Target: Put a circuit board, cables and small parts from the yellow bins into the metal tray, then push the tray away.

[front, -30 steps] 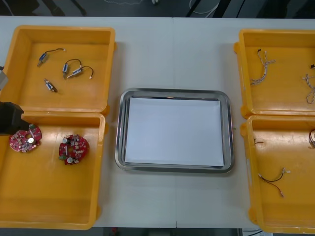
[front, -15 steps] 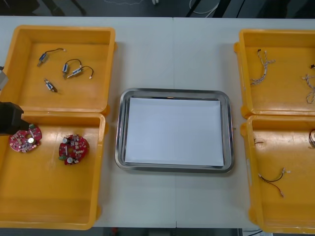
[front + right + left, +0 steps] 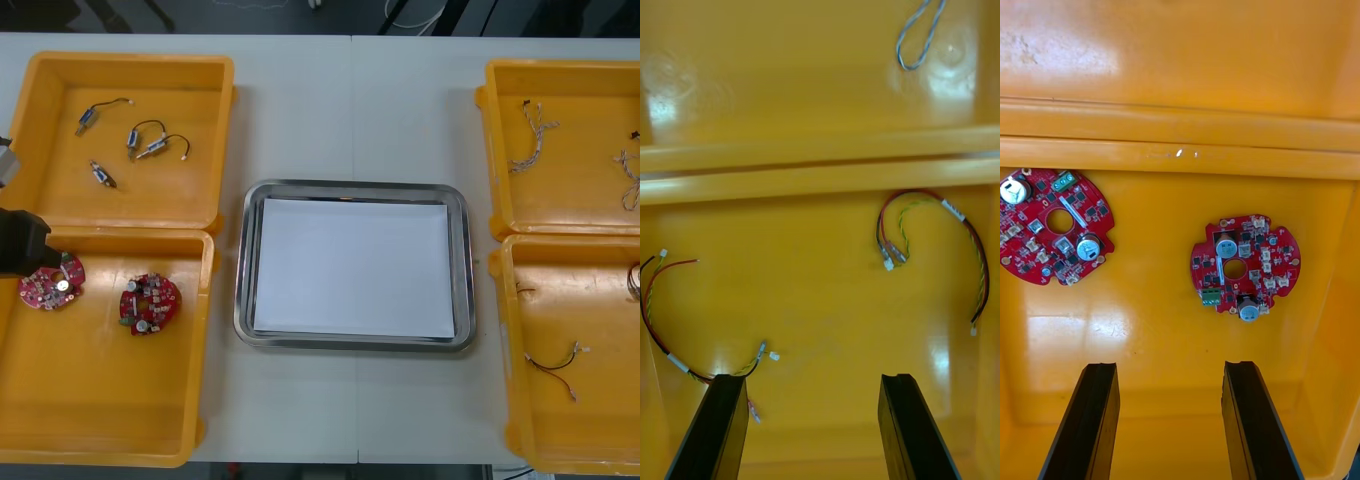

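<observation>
From the front we see the metal tray (image 3: 355, 187) at the table's middle, white inside, and the left arm (image 3: 15, 245) cut off at the table's left edge. In the near-left corner's yellow bin (image 3: 1165, 315), the left gripper (image 3: 1169, 367) gapes wide, gripping nothing, with two circuit boards (image 3: 1244, 266) just beyond its fingers. The right gripper (image 3: 812, 379), likewise spread and bare, hangs above red and yellow cables (image 3: 953, 210).

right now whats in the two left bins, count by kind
boards: 2
small parts: 4
total: 6
</observation>
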`<move>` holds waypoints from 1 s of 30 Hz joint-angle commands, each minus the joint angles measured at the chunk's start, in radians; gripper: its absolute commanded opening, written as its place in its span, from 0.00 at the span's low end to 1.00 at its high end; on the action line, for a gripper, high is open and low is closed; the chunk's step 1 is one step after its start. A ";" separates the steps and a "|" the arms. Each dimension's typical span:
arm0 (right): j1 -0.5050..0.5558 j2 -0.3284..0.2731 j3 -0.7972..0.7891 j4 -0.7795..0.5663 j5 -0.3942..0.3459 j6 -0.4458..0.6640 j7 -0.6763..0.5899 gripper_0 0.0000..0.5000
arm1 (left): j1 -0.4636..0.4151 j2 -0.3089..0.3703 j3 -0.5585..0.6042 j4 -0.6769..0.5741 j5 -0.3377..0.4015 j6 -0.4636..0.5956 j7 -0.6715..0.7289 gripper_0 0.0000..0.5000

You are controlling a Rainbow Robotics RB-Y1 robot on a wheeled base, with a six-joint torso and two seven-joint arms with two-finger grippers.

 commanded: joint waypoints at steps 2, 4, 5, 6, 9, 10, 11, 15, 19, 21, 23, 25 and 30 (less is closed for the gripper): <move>0.076 0.014 0.103 -0.075 0.080 -0.042 -0.181 1.00 | -0.014 0.052 -0.028 0.000 0.011 0.006 -0.033 0.80; 0.083 0.020 0.131 -0.075 0.092 -0.051 -0.241 1.00 | -0.014 0.056 -0.028 0.000 0.014 0.006 -0.036 0.80; 0.086 0.023 0.141 -0.075 0.098 -0.056 -0.264 1.00 | -0.014 0.058 -0.028 0.000 0.015 0.006 -0.037 0.80; 0.091 0.032 0.154 -0.075 0.104 -0.060 -0.293 1.00 | -0.014 0.064 -0.028 0.000 0.018 0.006 -0.044 0.80; 0.099 0.063 0.171 -0.075 0.123 -0.070 -0.338 1.00 | -0.008 0.084 -0.028 0.000 0.026 0.006 -0.068 0.80; 0.102 0.073 0.175 -0.075 0.129 -0.071 -0.344 1.00 | -0.004 0.088 -0.028 0.001 0.027 0.006 -0.087 0.81; 0.105 0.087 0.178 -0.075 0.136 -0.071 -0.346 1.00 | 0.001 0.095 -0.028 0.001 0.027 0.006 -0.102 0.80; 0.125 0.138 0.192 -0.060 0.190 -0.079 -0.358 1.00 | 0.038 0.125 -0.028 0.001 0.029 0.006 -0.171 0.80; 0.136 0.179 0.197 -0.003 0.195 -0.114 -0.365 1.00 | 0.084 0.157 -0.030 0.001 0.037 -0.068 -0.234 0.80; 0.136 0.190 0.206 0.013 0.193 -0.128 -0.365 1.00 | 0.101 0.167 -0.030 0.001 0.038 -0.105 -0.255 0.80; 0.136 0.198 0.221 0.028 0.199 -0.146 -0.367 1.00 | 0.125 0.179 -0.030 0.001 0.044 -0.160 -0.284 0.80; 0.136 0.198 0.240 0.039 0.207 -0.166 -0.370 1.00 | 0.145 0.187 -0.031 0.001 0.049 -0.202 -0.297 0.80; 0.142 0.196 0.283 0.105 0.218 -0.249 -0.378 1.00 | 0.210 0.208 -0.050 0.001 0.061 -0.343 -0.312 0.80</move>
